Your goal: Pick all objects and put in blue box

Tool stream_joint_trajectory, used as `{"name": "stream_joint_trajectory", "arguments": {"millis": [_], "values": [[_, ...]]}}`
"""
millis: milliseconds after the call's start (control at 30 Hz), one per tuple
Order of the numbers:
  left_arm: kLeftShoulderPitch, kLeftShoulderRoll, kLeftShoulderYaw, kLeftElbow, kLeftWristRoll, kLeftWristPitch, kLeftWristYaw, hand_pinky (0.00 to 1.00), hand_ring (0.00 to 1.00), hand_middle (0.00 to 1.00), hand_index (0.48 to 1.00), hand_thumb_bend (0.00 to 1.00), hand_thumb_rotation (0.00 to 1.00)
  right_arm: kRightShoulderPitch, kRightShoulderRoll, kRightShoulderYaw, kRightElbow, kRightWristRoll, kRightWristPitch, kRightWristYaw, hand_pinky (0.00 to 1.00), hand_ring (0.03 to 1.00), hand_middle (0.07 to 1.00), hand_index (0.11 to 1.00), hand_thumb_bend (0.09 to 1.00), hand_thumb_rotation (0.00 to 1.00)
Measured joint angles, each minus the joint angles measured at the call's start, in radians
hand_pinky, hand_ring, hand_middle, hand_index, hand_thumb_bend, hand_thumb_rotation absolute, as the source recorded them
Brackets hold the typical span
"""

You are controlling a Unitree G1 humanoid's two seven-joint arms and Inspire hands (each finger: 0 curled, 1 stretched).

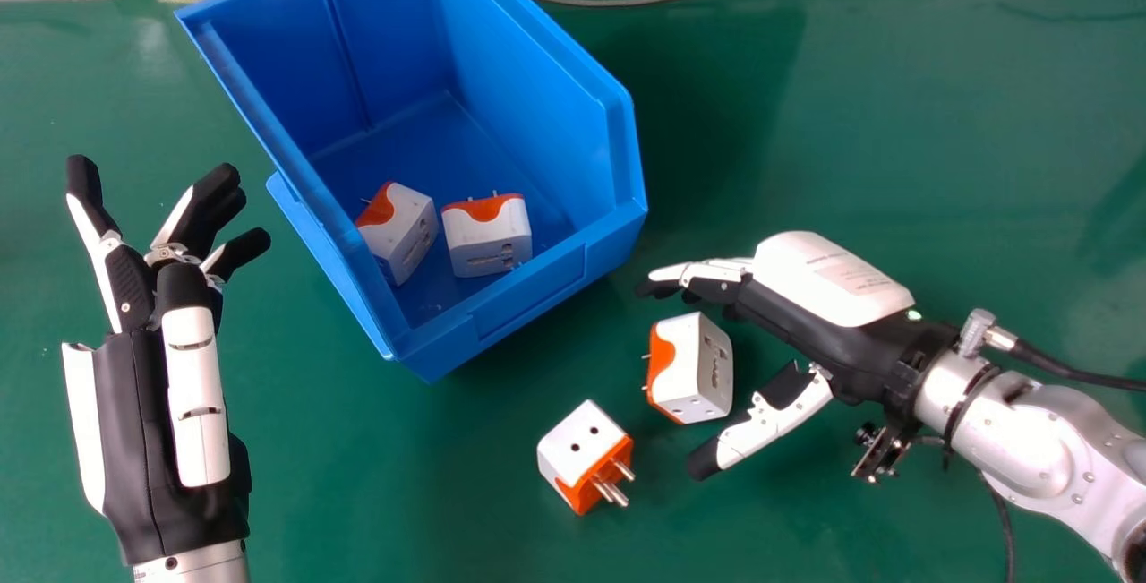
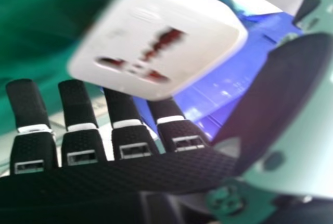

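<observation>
The right hand (image 1: 828, 283) is wide open on the right side of the head view, its fingers nearly straight and its thumb spread well away from them; it has hold of nothing. In the gap between fingers and thumb a white and orange adapter (image 1: 707, 368) sits on the green surface (image 1: 895, 117) — its slotted white face is turned towards the palm, its orange side away from it; the right hand view shows that slotted face close up, just beyond the fingers, though whether they touch it I cannot tell.

A second adapter (image 1: 580, 441) lies on the surface near the first, apart from it and nearer the bottom edge of the head view; two round holes show in its white face, and metal pins stick out of its orange side.

The blue box (image 1: 528, 296) stands at an angle, left of the right hand; two more adapters (image 1: 488, 238) lie inside, side by side near its low front wall — the left one turned askew. The left hand (image 1: 134, 440) is at the left of the head view, fingers extended and parted, holding nothing; a grey cable (image 1: 627, 2) runs along the far edge.
</observation>
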Motion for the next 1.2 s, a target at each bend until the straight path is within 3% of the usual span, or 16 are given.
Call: {"name": "stream_joint_trajectory", "arguments": {"millis": [267, 500, 800, 1000, 1200], "values": [[-0.002, 0.0, -0.001, 0.002, -0.003, 0.0, -0.003, 0.76, 0.84, 0.84, 0.817, 0.48, 0.93, -0.058, 0.001, 0.078, 0.067, -0.098, 0.028, -0.146, 0.85, 0.909, 0.936, 0.94, 1.0, 0.51], [-0.004, -0.001, -0.004, 0.004, -0.017, -0.007, -0.007, 0.77, 0.84, 0.84, 0.813, 0.48, 0.93, -0.094, 0.013, 0.146, 0.103, -0.152, 0.059, -0.192, 0.85, 0.924, 0.946, 0.952, 1.0, 0.52], [-0.003, -0.001, -0.004, 0.004, -0.014, -0.012, -0.001, 0.77, 0.84, 0.84, 0.811, 0.47, 0.93, -0.115, 0.033, 0.198, 0.117, -0.177, 0.095, -0.242, 0.79, 0.899, 0.928, 0.94, 1.0, 0.5], [-0.002, -0.001, -0.004, 0.004, 0.0, -0.012, 0.011, 0.77, 0.84, 0.84, 0.811, 0.48, 0.93, -0.128, 0.049, 0.228, 0.137, -0.196, 0.115, -0.302, 0.72, 0.863, 0.903, 0.922, 1.0, 0.45], [0.001, -0.001, -0.006, 0.004, -0.01, -0.012, 0.009, 0.77, 0.84, 0.84, 0.811, 0.48, 0.93, -0.145, 0.065, 0.251, 0.157, -0.196, 0.124, -0.338, 0.63, 0.821, 0.871, 0.889, 1.0, 0.38]]}}
